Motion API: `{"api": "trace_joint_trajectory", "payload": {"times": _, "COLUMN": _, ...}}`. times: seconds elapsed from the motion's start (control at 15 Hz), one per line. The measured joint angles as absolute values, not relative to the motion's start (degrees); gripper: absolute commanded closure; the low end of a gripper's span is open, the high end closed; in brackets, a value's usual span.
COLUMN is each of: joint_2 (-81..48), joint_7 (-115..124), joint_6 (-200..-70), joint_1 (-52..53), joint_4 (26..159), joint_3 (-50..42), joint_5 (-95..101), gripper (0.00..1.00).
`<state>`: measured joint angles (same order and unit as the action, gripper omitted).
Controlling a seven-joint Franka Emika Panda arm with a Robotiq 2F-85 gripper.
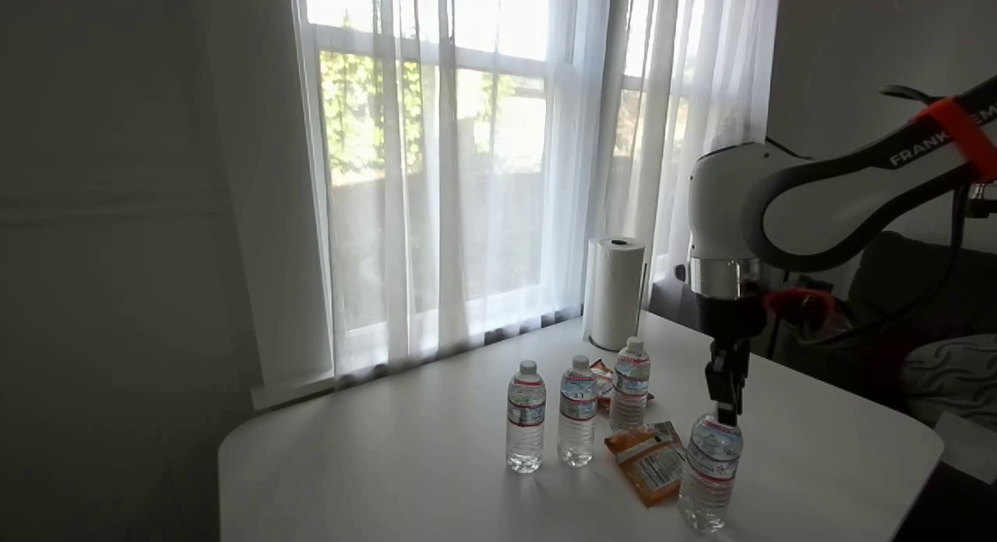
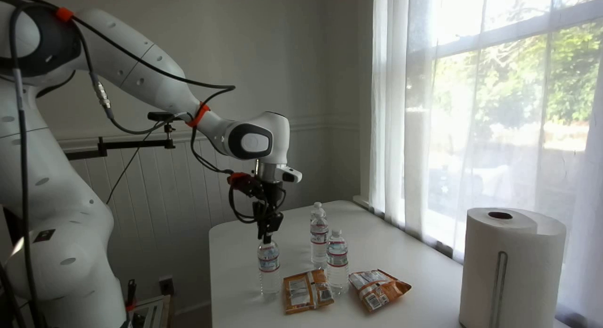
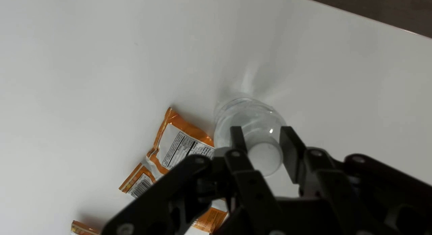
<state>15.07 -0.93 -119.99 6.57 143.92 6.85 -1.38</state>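
Plainly see-through and ribbed, the water bottle [image 1: 707,483] wears a red-banded label [image 2: 269,261] and a round white cap [image 3: 265,158], and stands upright just beside the nearest orange packet [image 2: 301,292]. Both exterior views give me that label and three more bottles [image 1: 577,413] near the packet, which my wrist view does not, while it alone shows the whole top of the cap. The bottle is right below my gripper [image 3: 262,140], whose fingers [image 3: 293,152] stand part-way apart with the cap between them; whether they grip it I cannot tell.
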Motion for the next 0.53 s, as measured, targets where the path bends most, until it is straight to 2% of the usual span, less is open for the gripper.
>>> {"api": "trace_joint_trajectory", "payload": {"times": 0.53, "joint_2": 15.2, "joint_7": -0.9, "joint_6": -116.6, "joint_1": 6.2, "joint_4": 142.5, "joint_3": 6.6, "joint_5": -0.3, "gripper": 0.92}}
